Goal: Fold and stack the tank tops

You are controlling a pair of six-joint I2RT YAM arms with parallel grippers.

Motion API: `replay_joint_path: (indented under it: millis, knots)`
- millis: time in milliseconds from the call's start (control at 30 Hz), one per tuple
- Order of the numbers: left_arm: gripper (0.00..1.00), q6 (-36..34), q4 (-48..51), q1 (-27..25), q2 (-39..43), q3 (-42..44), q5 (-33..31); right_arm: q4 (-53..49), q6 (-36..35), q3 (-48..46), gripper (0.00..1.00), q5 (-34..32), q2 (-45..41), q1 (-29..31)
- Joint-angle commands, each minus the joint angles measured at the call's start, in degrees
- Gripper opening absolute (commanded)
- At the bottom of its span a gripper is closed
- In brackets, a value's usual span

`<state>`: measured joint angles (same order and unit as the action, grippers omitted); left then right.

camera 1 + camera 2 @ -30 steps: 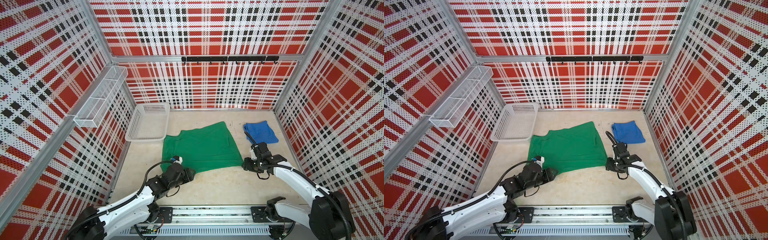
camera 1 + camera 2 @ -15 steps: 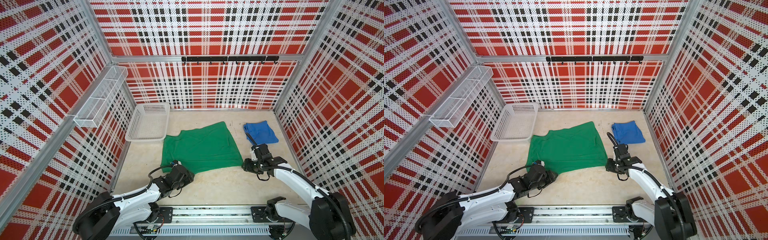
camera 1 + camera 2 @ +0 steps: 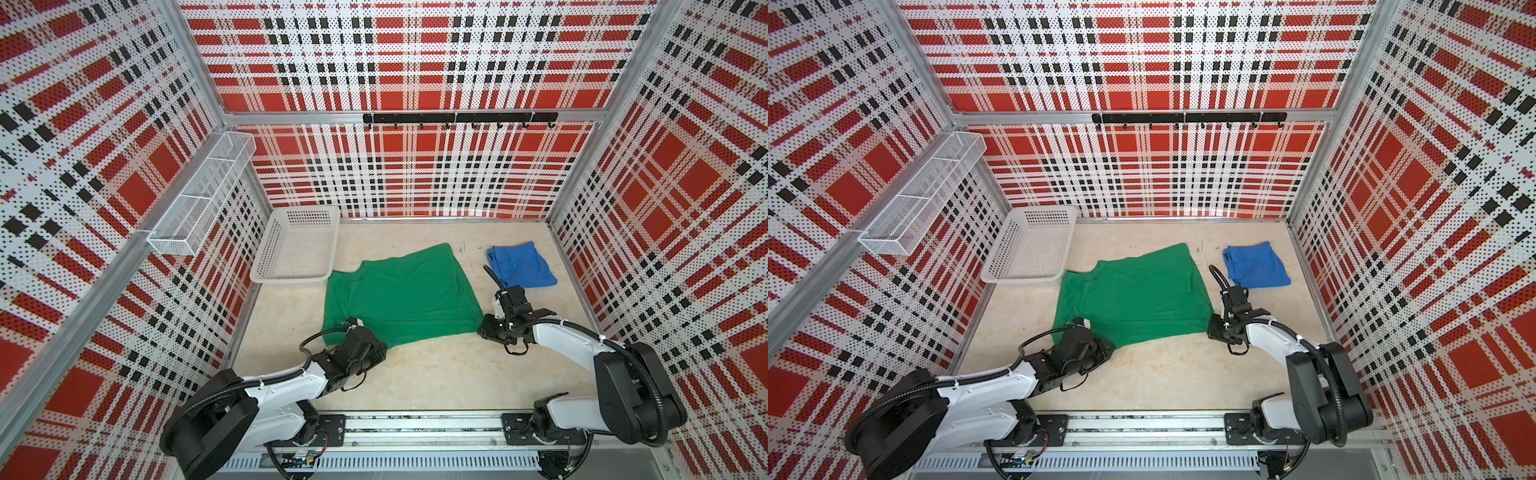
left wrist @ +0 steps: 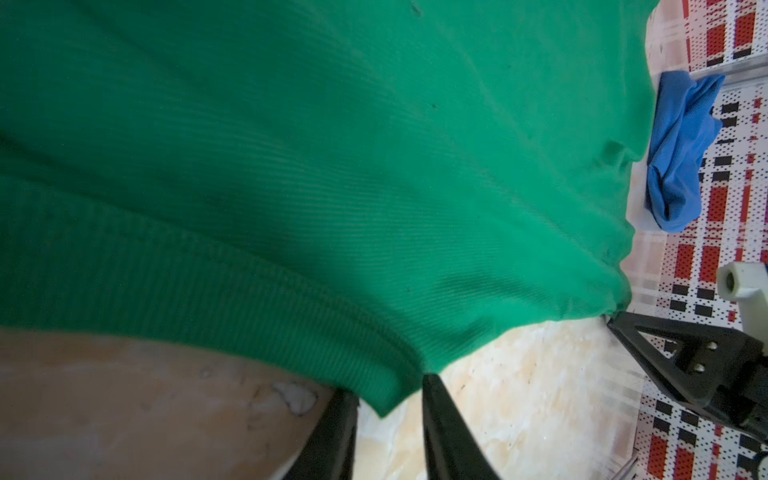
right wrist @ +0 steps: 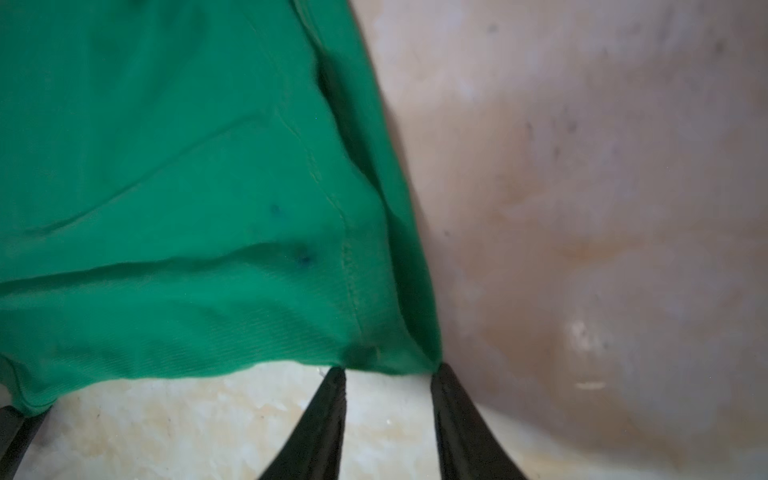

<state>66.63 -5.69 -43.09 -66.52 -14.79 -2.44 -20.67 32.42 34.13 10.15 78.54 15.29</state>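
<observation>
In both top views the green tank top point(image 3: 399, 295) lies spread flat on the beige counter point(image 3: 436, 374) near the middle of the frame. Its upper-left edge is just beside the white perforated basket point(image 3: 291, 277). The blue tank top point(image 3: 519, 266) sits as a small bunched bundle to the upper right, apart from the green one. The left gripper point(image 3: 379, 348) is low on the counter at the green top's lower-left corner. In the left wrist view its two black fingers point(image 4: 436, 411) stand a little apart, with the tip of that corner lying between them. A strip of counter shows in the gap, so the cloth is not pinched. The right gripper point(image 3: 484, 329) is at the garment's lower-right corner. In the right wrist view its fingers point(image 5: 330, 390) are partly open, their tips just meeting the hem, with bare counter between them and nothing held.
</observation>
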Motion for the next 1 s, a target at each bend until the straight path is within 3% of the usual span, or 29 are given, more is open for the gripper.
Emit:
replay_joint_path:
  millis: [0, 233, 333, 667, 967]
  knots:
    - [0.25, -1.3, -0.5, 0.5, -0.7, -0.6, -1.2, 3.2, -0.3, -0.6, 0.33, -1.1, 1.8, -0.3]
    - [0.07, -2.2, 1.2, 0.7, -0.6, -1.5, -1.7, 0.6, -2.7, -0.8, 0.0, -2.1, -1.2, -0.3]
    - [0.0, -2.3, 1.9, 0.7, 0.0, -1.6, -2.0, -3.5, -3.0, -1.2, 0.0, -2.6, -4.9, -0.3]
    - [0.0, -1.9, 3.8, 0.0, 2.3, -1.3, -2.6, -11.1, -1.1, -4.4, 0.0, 0.3, -15.0, 0.0]
    - [0.0, 2.0, 12.1, -3.4, 10.2, -1.1, -4.6, -21.4, 9.1, -3.4, 0.0, -1.3, -18.4, 7.0]
